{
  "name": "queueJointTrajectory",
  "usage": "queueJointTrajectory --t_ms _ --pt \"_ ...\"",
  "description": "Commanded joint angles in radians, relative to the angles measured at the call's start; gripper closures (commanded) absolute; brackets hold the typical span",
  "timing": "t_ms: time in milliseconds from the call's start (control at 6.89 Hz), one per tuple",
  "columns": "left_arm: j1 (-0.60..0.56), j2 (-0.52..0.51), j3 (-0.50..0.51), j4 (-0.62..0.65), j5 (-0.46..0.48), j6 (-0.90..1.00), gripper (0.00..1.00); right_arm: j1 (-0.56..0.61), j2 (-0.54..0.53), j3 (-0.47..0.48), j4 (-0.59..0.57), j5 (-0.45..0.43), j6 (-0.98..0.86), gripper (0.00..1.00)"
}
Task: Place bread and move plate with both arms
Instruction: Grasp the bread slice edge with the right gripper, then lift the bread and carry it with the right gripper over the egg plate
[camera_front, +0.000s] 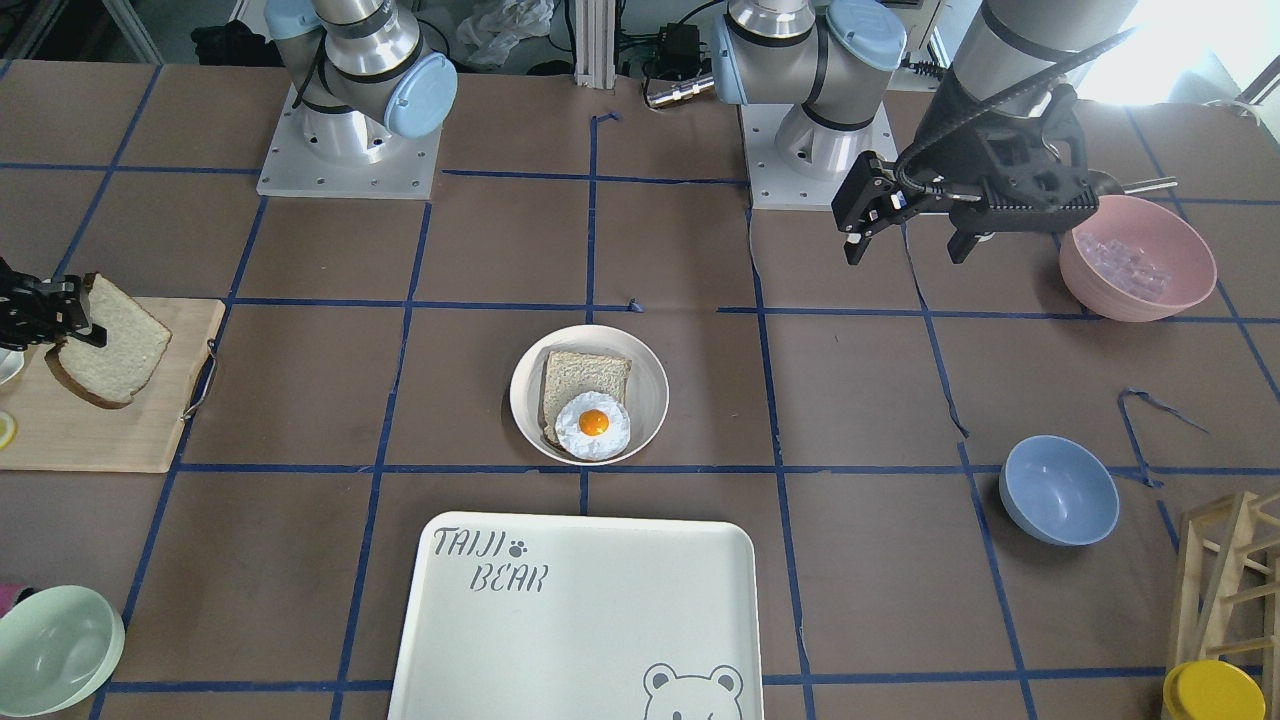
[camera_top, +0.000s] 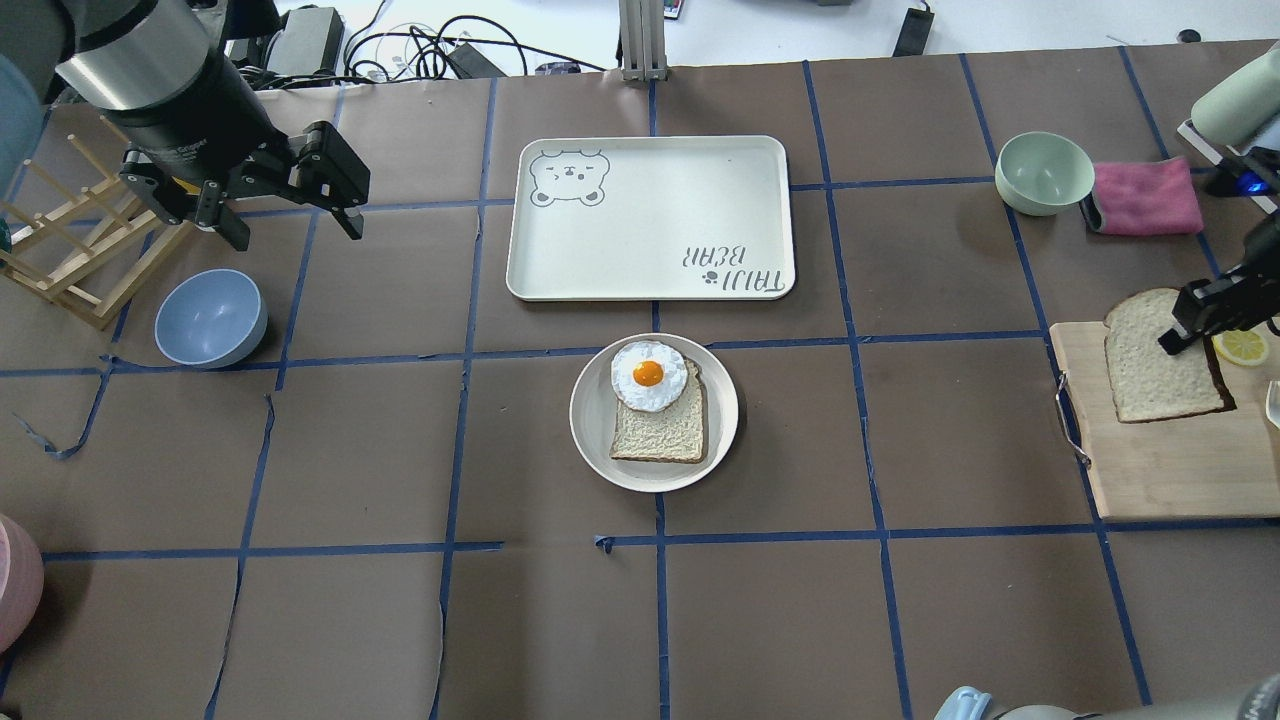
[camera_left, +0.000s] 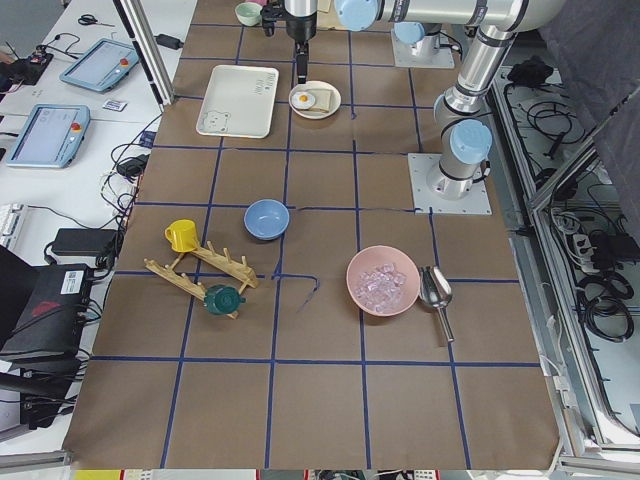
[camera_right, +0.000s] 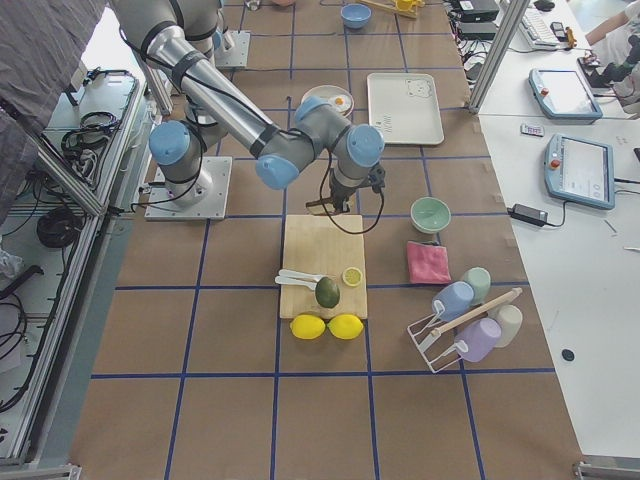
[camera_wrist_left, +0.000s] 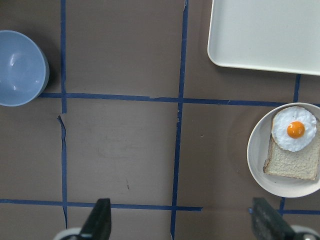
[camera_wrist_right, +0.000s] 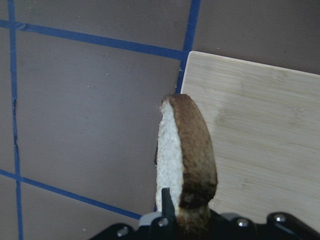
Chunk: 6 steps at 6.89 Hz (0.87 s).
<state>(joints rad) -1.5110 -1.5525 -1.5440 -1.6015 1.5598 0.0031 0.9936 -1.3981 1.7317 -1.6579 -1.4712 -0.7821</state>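
Observation:
The bread (camera_top: 1150, 365), a thick slice with a dark brown crust, is held tilted just over the wooden cutting board (camera_top: 1160, 470) at the table's right end. My right gripper (camera_top: 1190, 325) is shut on its upper edge; it also shows in the front-facing view (camera_front: 62, 318) and in the right wrist view (camera_wrist_right: 187, 217), where the bread (camera_wrist_right: 187, 155) shows edge-on. The round cream plate (camera_top: 592, 420) sits mid-table with a squarer slice (camera_top: 660, 430) and a fried egg (camera_top: 648, 375) on it. My left gripper (camera_top: 285, 215) is open and empty, high above the table's left side, far from the plate (camera_wrist_left: 255, 155).
The bear-printed tray (camera_top: 650, 215) lies just beyond the plate. A blue bowl (camera_top: 210, 318) and a wooden rack (camera_top: 70, 260) are below the left gripper. A mint bowl (camera_top: 1043, 172) and a pink cloth (camera_top: 1145, 197) lie beyond the board. A pink bowl (camera_front: 1137, 257) stands near the left arm.

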Motion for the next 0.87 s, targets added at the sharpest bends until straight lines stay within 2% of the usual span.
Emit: queueJointTrajectory --t_ms 0,145,290,435,580,725 --pt "0.0 0.0 -0.001 0.0 0.0 0.0 0.0 0.298 -0.004 -0.15 0.073 0.077 0.274 1.0" --pt "0.0 0.0 -0.002 0.0 0.002 0.0 0.0 0.423 0.007 -0.164 0.063 0.154 0.47 1.0" --pt "0.0 0.0 -0.002 0.0 0.0 0.0 0.0 0.527 0.016 -0.162 0.041 0.276 0.612 1.0" --pt "0.0 0.0 -0.002 0.0 -0.003 -0.002 0.0 0.624 0.027 -0.138 0.002 0.369 0.663 1.0" --pt "0.0 0.0 -0.002 0.0 -0.001 0.0 0.0 0.708 0.037 -0.089 -0.026 0.424 0.67 1.0" --pt "0.0 0.0 -0.002 0.0 0.0 0.0 0.0 0.747 0.082 -0.033 -0.169 0.439 0.672 1.0"
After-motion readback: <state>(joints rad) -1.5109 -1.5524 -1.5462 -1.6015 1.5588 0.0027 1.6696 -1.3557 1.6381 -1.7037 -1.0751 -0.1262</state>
